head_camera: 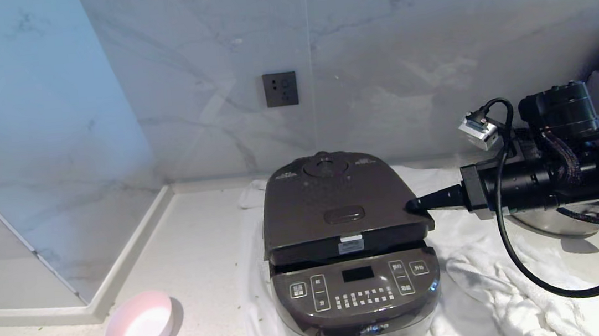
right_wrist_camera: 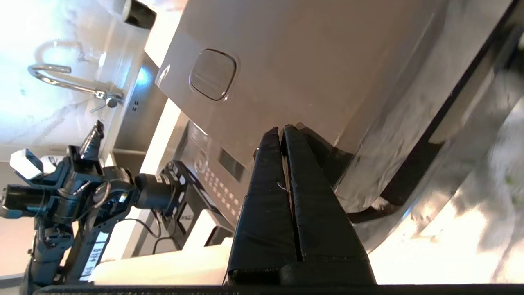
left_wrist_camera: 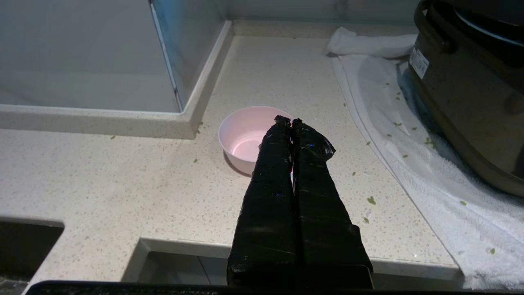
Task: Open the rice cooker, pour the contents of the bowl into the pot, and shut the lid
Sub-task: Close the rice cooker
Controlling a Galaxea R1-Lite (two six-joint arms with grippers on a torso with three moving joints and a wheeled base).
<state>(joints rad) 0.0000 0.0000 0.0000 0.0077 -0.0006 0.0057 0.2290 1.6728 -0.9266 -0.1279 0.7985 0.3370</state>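
Head camera looks down at the rice cooker on the counter. Left wrist camera faces the bowl. Right wrist camera sits close against the lid; all share the cooker.

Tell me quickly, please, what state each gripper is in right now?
Left gripper: shut, holding nothing.
Right gripper: shut, empty, at the lid edge.

Some button labels legible; cooker logo blurred.
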